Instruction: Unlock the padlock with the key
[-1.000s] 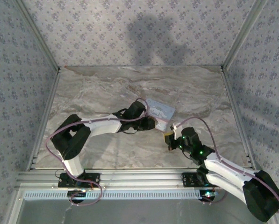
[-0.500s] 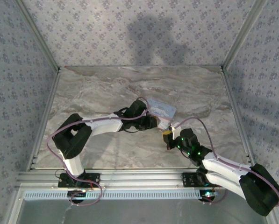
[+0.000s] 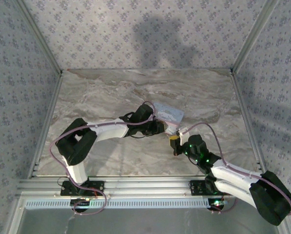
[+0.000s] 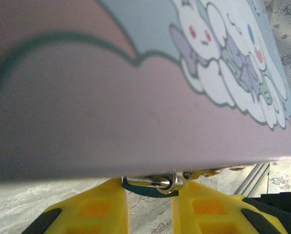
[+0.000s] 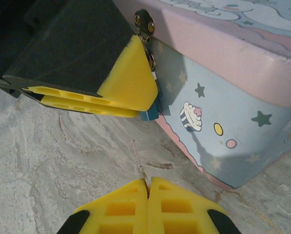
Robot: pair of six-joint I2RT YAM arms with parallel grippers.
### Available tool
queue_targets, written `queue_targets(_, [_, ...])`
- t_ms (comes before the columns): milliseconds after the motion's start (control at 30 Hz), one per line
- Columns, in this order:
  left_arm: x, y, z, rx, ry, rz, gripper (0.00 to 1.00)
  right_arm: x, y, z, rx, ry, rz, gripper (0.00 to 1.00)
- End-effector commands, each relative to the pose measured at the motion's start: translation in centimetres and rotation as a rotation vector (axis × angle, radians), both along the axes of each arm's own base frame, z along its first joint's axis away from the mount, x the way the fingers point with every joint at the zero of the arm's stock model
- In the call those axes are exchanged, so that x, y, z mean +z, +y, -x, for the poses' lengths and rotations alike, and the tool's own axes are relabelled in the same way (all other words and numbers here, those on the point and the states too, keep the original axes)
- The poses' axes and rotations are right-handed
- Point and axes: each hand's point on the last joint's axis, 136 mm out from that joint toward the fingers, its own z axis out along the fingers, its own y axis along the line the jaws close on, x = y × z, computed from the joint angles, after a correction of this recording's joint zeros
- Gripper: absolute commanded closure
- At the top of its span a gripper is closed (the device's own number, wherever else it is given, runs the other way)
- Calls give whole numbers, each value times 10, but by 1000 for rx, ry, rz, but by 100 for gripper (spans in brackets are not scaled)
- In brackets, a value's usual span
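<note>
Yellow fingers [image 5: 177, 204] of my right gripper [image 5: 148, 187] are pressed together on the key [image 5: 137, 157], a thin metal sliver held over the marble table [image 5: 48, 161] and pointing toward the padlock [image 5: 149, 115]. The padlock sits below the metal clasp [image 5: 144, 24] on the front of the pastel box [image 5: 223, 97], with only a blue corner peeking out. My left gripper [image 4: 149, 186] pinches it from the side. In that wrist view a silvery ring [image 4: 169, 182] shows between the pads. Key and padlock are near each other but apart.
</note>
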Motion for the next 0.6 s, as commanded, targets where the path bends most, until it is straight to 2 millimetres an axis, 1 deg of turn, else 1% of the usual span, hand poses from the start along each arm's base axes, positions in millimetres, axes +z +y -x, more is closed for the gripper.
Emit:
queue_targets(0, [23,-18,-4,-22,-26,80,77,2,1,-4,-2,-31,16,100])
queue_targets(167, [26,-18,-4,-23,-26,89,77,-4,4,-5,2,-17,27,100])
queue_targets(367, [26,-17,-3,-21,-21,90,77,0,9,-11,5,-31,20,100])
queue_targets(567, [27,-17,-3,-20,-23,91,77,-1,13,-14,5,-30,11,100])
